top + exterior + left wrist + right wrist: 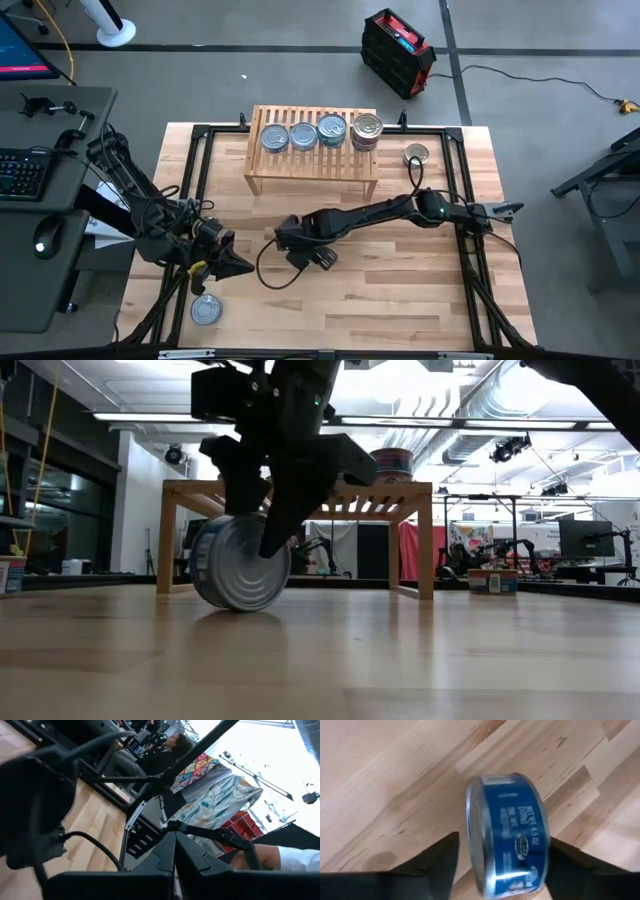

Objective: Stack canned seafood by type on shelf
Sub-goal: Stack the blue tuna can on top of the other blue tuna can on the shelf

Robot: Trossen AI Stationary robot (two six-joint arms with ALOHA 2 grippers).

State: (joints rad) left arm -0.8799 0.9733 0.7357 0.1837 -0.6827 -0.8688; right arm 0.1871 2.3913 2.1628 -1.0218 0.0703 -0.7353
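Low light-wood slatted shelf (311, 160): silvery-lidded round tins (303, 136) in a row on top, rightmost stacked. Gold-lidded tin (417, 154) beside shelf; silvery tin (206, 310) flat, well apart. Blue-labelled tin (507, 835) on edge on worktop

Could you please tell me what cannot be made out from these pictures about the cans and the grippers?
- High view: the blue can between the right gripper fingers is hidden under that arm.
- Low view: the cans on the shelf are mostly masked by the arm.
- Left wrist view: only part of the table shows; no can visible.
- All views: seafood type not readable on any can label.
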